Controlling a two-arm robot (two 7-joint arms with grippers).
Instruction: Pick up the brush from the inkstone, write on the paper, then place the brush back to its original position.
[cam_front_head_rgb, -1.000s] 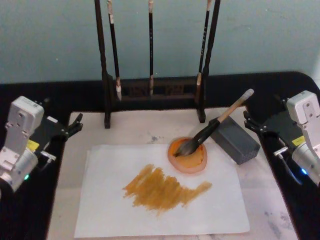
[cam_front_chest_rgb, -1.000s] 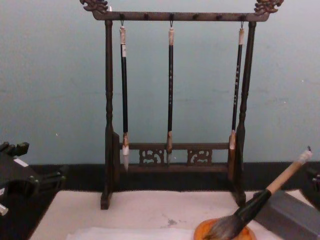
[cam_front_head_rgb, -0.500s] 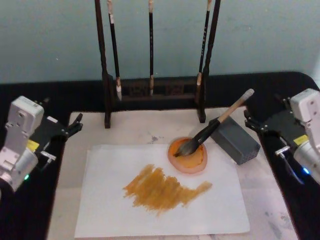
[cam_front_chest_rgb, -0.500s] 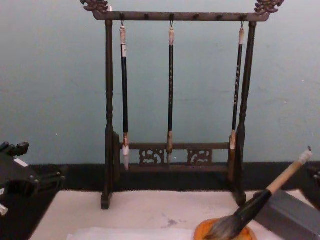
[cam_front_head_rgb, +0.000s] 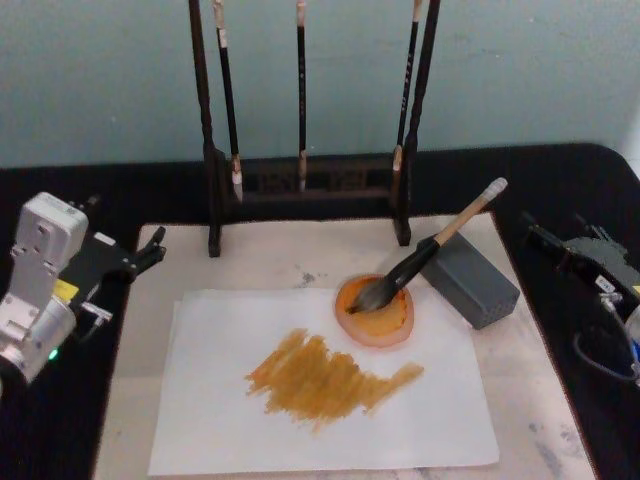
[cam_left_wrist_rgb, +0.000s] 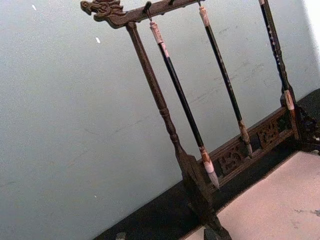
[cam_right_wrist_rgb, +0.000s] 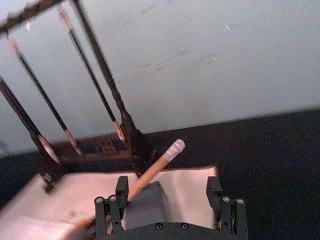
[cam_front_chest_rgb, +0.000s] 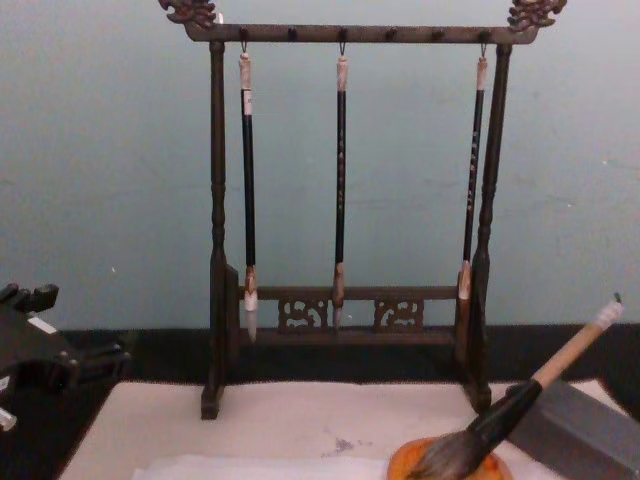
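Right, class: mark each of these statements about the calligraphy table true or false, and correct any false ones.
1. The large brush lies with its tuft in the orange inkstone. True.
2. The brush's handle leans on the grey block. True.
3. The paper is blank. False: a broad orange-brown smear crosses it.
4. The right gripper is shut on the brush. False: it is open, at the table's right side, apart from the brush.
5. Four thin brushes hang from the rack. False: three thin brushes hang there.
6. The left gripper sits at the table's left side, off the paper. True.
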